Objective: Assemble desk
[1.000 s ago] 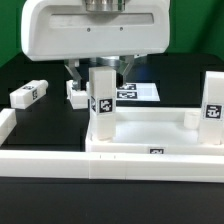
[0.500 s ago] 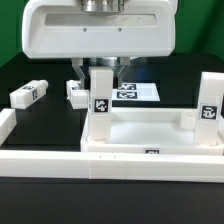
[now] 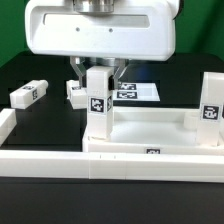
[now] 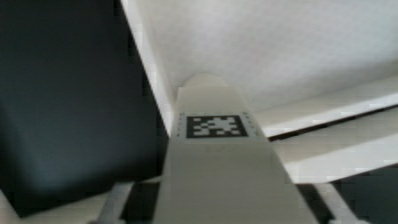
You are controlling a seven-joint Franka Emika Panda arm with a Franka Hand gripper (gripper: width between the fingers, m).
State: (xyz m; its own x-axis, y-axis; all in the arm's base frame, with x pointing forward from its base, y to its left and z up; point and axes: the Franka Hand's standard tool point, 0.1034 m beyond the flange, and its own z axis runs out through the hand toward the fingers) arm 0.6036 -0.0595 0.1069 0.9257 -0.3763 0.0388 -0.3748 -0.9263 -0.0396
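Observation:
The white desk top (image 3: 150, 130) lies tray-like at the front of the exterior view, rim up. A tagged white leg (image 3: 97, 103) stands upright in its near left corner socket. My gripper (image 3: 99, 72) is shut on this leg from above, one finger on each side. In the wrist view the leg (image 4: 217, 140) runs down from my gripper (image 4: 210, 208), with the fingers (image 4: 121, 200) against its sides and the desk top (image 4: 285, 50) beyond it. A second leg (image 3: 211, 103) stands in the right corner. Two loose legs (image 3: 28, 93) (image 3: 76, 91) lie on the black table.
The marker board (image 3: 138, 93) lies flat behind the desk top. A long white rail (image 3: 45, 160) runs along the front, and another rail end (image 3: 5, 122) sits at the exterior view's left. The large white gripper housing (image 3: 98, 28) hides the area behind it.
The gripped leg has turned about its own axis in the corner socket, so its tag now faces more to the exterior view's left. The gripper has turned with it.

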